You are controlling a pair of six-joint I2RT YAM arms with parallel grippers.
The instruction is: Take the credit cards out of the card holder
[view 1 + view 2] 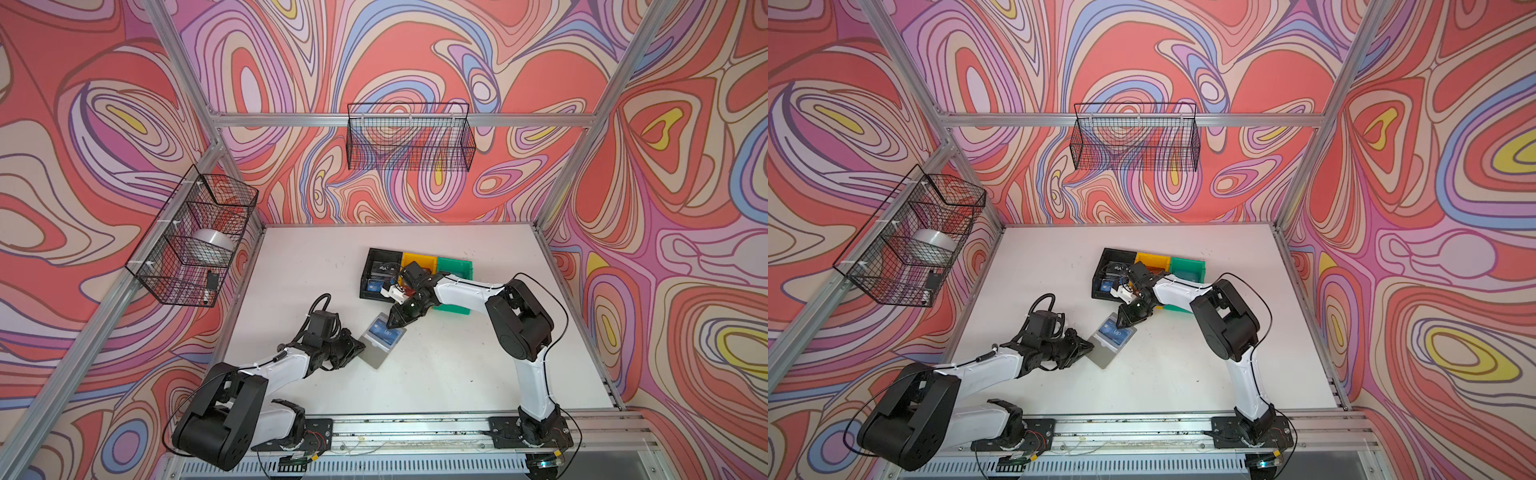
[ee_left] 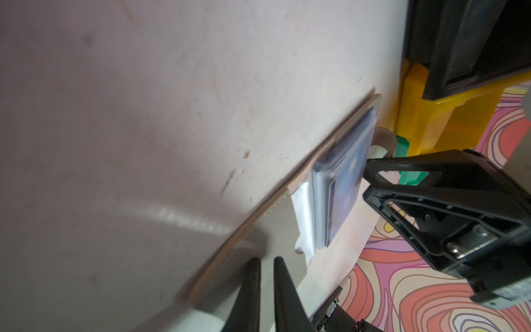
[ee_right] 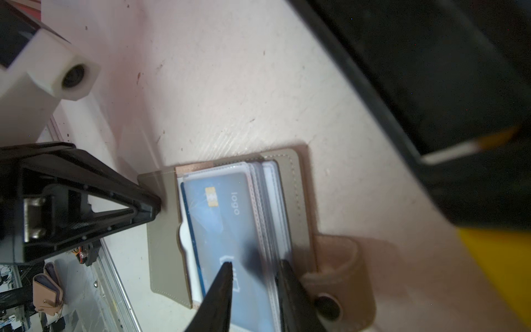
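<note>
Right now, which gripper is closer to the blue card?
Right. The right gripper hangs over the blue card; the left gripper sits beside it, on the card holder.

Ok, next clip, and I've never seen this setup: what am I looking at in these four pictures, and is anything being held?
Two white-and-black robot arms stand at the edge of a white table. Both top views look down from overhead; the other two come from cameras on each arm's wrist. On the table lies an open grey card holder with a blue card in a clear sleeve; a black bin, a yellow bin and a green bin sit behind it. The left end effector, tips together, rests on the holder's flap; whether it pinches or just presses, I cannot tell. The right end effector has its jaws apart astride the sleeves' edge, gripping nothing yet.
</note>
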